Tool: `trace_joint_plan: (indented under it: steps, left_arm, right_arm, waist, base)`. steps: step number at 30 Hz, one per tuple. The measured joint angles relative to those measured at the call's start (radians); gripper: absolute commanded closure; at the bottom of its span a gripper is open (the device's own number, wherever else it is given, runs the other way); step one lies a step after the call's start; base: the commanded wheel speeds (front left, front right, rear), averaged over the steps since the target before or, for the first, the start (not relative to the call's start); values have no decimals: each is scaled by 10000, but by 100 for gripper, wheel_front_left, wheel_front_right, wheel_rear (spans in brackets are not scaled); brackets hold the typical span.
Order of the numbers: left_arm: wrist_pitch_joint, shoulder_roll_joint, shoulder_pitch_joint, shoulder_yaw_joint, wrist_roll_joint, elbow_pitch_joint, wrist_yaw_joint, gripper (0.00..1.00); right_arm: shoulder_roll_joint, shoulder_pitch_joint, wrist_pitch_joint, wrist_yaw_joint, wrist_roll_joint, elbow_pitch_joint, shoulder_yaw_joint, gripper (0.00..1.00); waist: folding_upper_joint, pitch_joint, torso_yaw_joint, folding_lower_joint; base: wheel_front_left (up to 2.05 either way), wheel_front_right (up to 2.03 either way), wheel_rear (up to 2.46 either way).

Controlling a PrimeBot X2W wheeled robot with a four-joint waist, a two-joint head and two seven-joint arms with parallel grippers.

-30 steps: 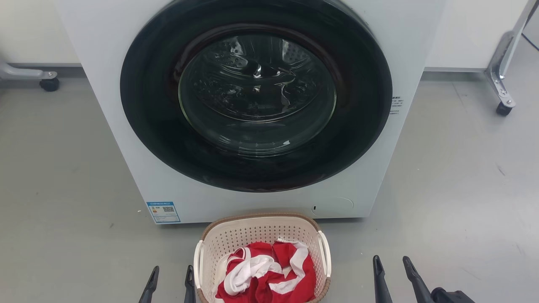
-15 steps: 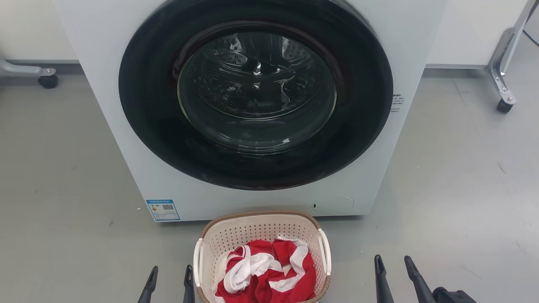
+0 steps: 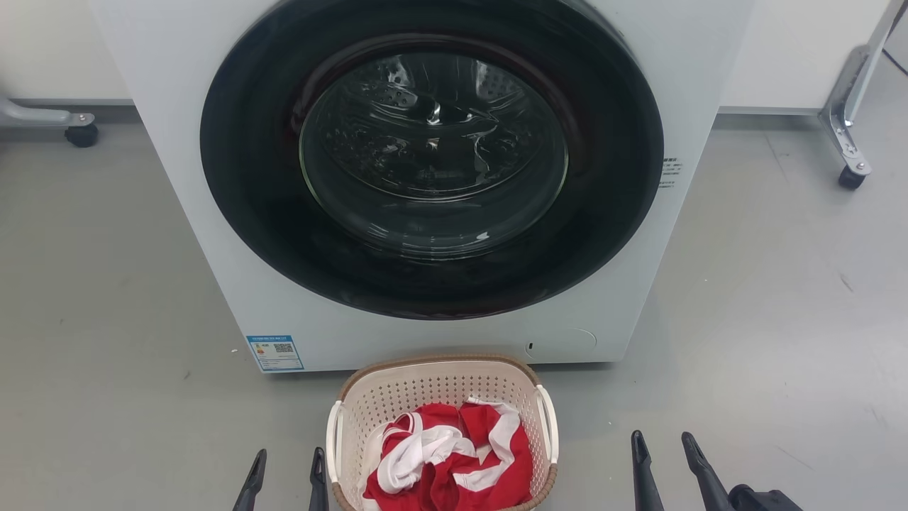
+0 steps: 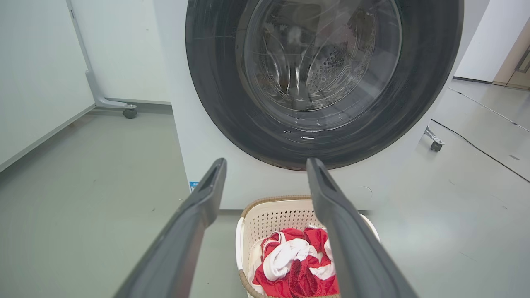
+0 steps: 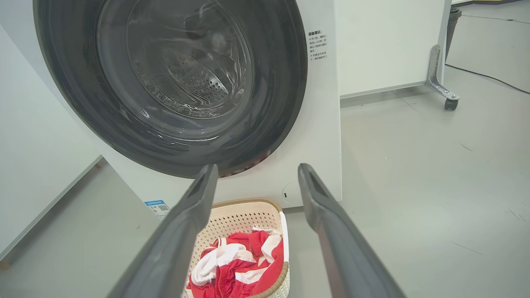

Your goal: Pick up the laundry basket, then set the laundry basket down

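a cream basket with a brown woven-look rim stands on the grey floor just in front of a white washer, below its round, dark-ringed glass door. a heap of red and white clothes lies inside, reaching about halfway up the perforated walls. white handles run down both short sides, the left handle and the right handle.

the robot's left claw is at the basket's left side with its two dark fingers spread wide and nothing between them. from the head view its inner finger is just beside the left handle; whether it touches cannot be told. the right claw is also spread wide and empty, and it hangs over bare floor, clearly apart from the right handle. both claws point toward the washer.

in the left wrist view the basket shows between that claw's fingers, partly hidden behind one of them. in the right wrist view it sits low between the fingers, near the washer's foot.

a small blue sticker marks the washer's lower left corner. a metal leg on a black caster stands on the floor off to the right near a white wall panel, and another caster stands at the far left.
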Motion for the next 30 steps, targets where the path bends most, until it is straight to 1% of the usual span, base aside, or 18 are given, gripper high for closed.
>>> trace_joint_plan:
  steps: [30]
  left_arm:
    - [0, -59, -42, 40, 337, -267, 0, 0]
  right_arm:
    - [0, -67, 0, 15, -42, -196, 48, 0]
  waist:
    - [0, -6, 68, 0]
  base:
    - [0, 0, 0]
